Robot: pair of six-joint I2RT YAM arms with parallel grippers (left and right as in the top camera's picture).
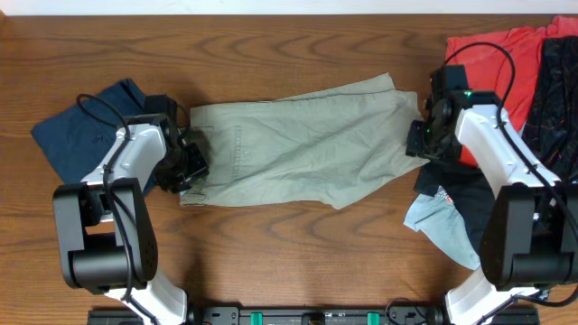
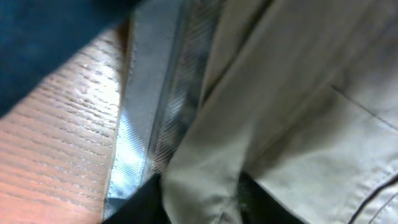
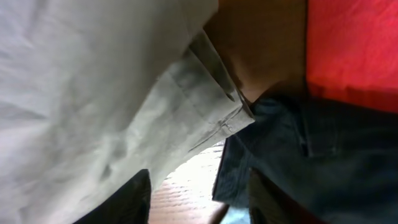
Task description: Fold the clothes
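Khaki trousers (image 1: 298, 144) lie flat across the middle of the table, waist to the left and leg hems to the right. My left gripper (image 1: 191, 170) is at the waistband's lower corner. In the left wrist view a bunched fold of the khaki cloth (image 2: 298, 93) lies between its open fingers (image 2: 202, 199), not yet gripped. My right gripper (image 1: 417, 140) is at the hem end. In the right wrist view its fingers (image 3: 199, 186) are apart with bare table between them. The khaki hem (image 3: 93, 81) lies by one finger and a dark garment (image 3: 311, 155) by the other.
A navy garment (image 1: 81, 126) lies at the left, partly under the left arm. At the right are a red shirt (image 1: 492, 59), a black garment (image 1: 555, 90), a dark garment (image 1: 452, 185) and a light blue shirt (image 1: 442, 226).
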